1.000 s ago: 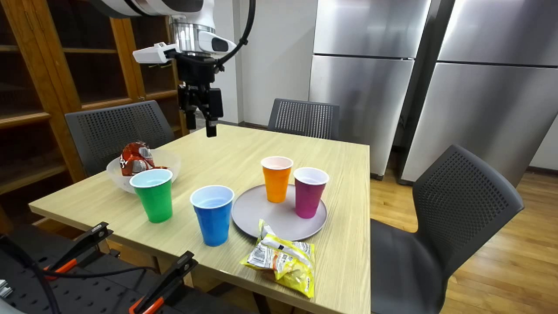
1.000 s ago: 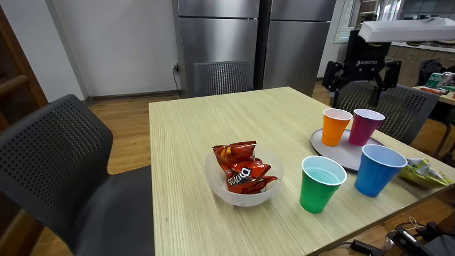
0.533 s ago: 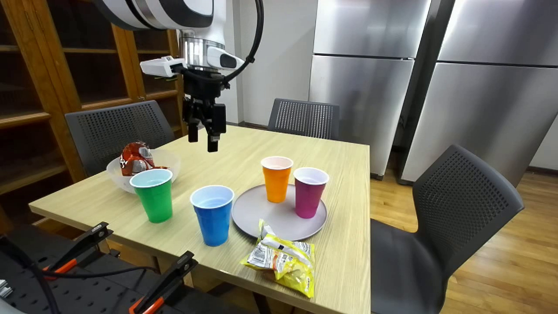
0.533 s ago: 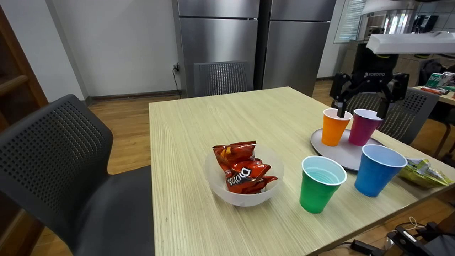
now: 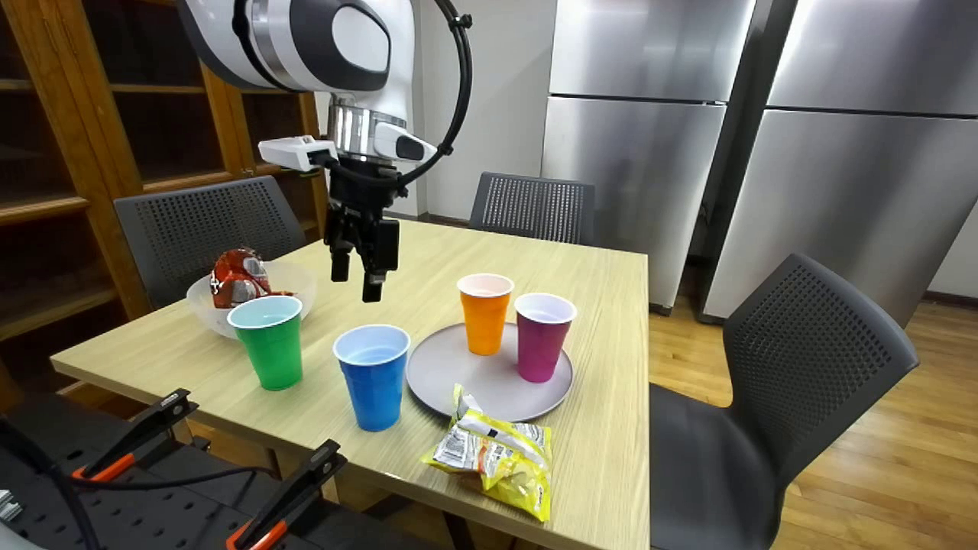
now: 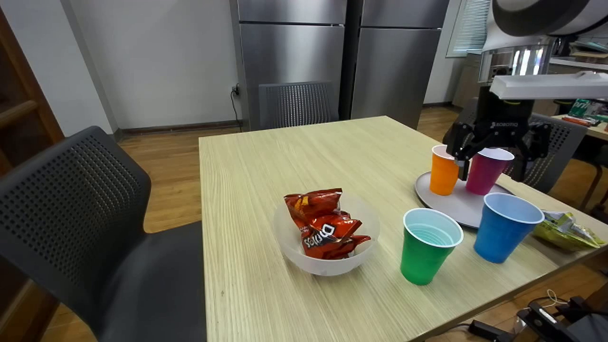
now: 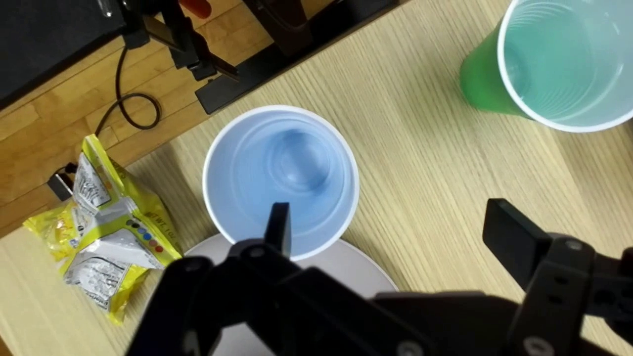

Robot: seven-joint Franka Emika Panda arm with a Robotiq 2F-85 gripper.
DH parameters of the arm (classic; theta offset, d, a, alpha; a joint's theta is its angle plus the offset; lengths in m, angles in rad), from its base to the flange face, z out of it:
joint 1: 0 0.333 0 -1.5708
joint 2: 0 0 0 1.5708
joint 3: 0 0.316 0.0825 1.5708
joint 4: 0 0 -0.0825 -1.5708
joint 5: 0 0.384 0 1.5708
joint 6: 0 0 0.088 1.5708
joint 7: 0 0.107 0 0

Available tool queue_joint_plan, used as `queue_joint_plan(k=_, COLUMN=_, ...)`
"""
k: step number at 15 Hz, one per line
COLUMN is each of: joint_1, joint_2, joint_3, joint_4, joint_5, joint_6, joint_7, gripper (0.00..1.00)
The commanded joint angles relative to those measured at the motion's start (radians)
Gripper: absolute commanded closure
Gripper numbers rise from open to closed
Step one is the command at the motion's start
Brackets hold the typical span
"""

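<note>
Plate (image 5: 457, 380) is bearing orange cup (image 5: 485, 325) and purple cup (image 5: 541, 349); yellow snack bag (image 5: 500, 466) is lying alongside. We are seeing wood-grain table (image 6: 249, 199), steel refrigerators (image 5: 848, 198) behind. Frosted bowl (image 6: 323, 267) is holding Doritos bag (image 6: 327, 230); green cup (image 6: 422, 259) is standing nearby. Blue cup (image 5: 374, 389) is standing beside plate; gripper (image 5: 356, 286), jaws spread, is hanging higher, nearest that cup.

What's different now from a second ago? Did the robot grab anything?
The arm and its gripper have come down toward the table. The gripper stays open; nothing was taken hold of or let go. The blue cup, green cup, orange cup, purple cup, plate, yellow packet, red packet and bowl stayed put.
</note>
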Motion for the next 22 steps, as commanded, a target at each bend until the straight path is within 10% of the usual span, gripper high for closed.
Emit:
queue_joint_plan(k=1, joint_1=-0.016, joint_2=0.045, joint_3=-0.002, joint_4=0.006, joint_5=0.013, joint_6=0.020, joint_7=-0.027, gripper=0.00)
queue_joint_plan(k=11, joint_1=-0.009, joint_2=0.168, joint_3=-0.023, joint_4=0.015, joint_5=0.014, joint_6=0.080, joint_7=-0.009, gripper=0.00)
queue_joint_plan(k=13, joint_1=-0.007, joint_2=0.181, joint_3=-0.023, joint_4=0.018, joint_5=0.014, joint_6=0.088, joint_7=-0.013, gripper=0.28)
queue_joint_plan(k=22, joint_1=0.001, joint_2=0.186, joint_3=-0.031, joint_4=0.029, joint_5=-0.005, joint_6=0.079, joint_7=0.002, gripper=0.87)
